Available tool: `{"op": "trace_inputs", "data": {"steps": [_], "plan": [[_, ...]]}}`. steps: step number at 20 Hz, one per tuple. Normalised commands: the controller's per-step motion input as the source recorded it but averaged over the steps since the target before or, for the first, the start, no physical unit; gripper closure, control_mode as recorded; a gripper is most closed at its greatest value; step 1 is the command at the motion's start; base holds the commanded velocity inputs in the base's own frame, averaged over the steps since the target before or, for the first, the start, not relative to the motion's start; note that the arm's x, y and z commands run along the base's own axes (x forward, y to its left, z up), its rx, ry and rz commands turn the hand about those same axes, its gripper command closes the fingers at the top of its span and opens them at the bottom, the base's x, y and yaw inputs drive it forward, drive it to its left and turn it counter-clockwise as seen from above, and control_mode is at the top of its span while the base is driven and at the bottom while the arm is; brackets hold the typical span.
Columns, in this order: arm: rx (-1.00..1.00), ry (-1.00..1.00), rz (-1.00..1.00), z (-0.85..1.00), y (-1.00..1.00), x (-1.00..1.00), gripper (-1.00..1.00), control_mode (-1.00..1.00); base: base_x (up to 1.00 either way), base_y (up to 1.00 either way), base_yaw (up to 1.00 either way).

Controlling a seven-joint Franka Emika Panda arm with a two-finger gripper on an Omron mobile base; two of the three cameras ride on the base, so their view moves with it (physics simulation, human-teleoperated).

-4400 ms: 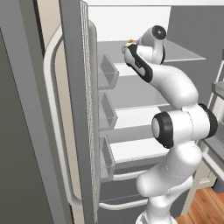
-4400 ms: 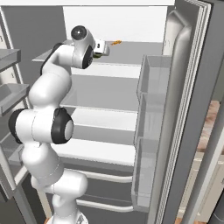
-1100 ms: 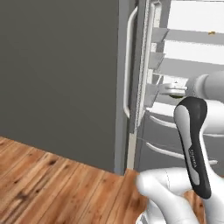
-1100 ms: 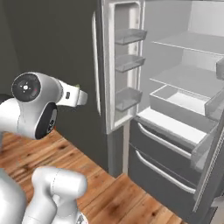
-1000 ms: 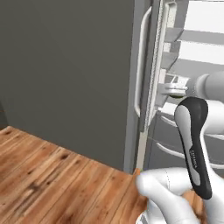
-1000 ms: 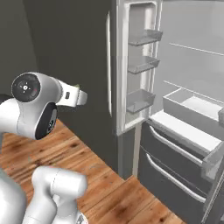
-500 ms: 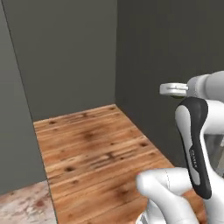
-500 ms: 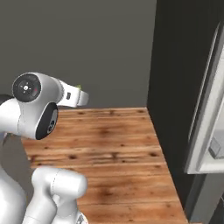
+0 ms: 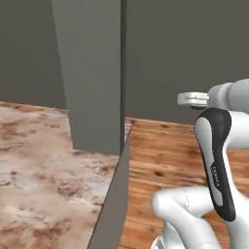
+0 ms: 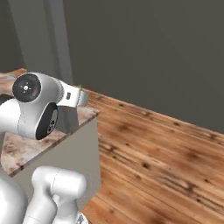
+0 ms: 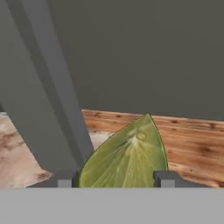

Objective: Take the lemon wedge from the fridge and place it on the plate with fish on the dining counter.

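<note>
Tool (image 11: pixel 116 179) clamped on the lemon wedge (image 11: pixel 127 157) (base cut off), seemingly above the dining counter (image 9: pixel 34 165).

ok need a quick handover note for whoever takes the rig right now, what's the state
Gripper: fingers shut on the lemon wedge, which sits between the two tips in the hand view.
Dining counter: reddish-brown stone top at the left of the left base view, its corner under the arm in the right base view.
Done: wedge picked up and carried to the counter.
Left: find the plate with fish, set the wedge on it, let go.
</note>
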Motion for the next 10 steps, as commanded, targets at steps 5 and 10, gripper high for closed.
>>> {"op": "trace_inputs", "data": {"steps": [5, 10], "plan": [[0.0, 0.0, 0.0, 0.0, 0.0, 0.0, 1.0, 1.0, -0.63, 0.0, 0.75], [0.0, 0.0, 0.0, 0.0, 0.0, 0.0, 1.0, 1.0, -0.42, 0.0, 0.87]]}}
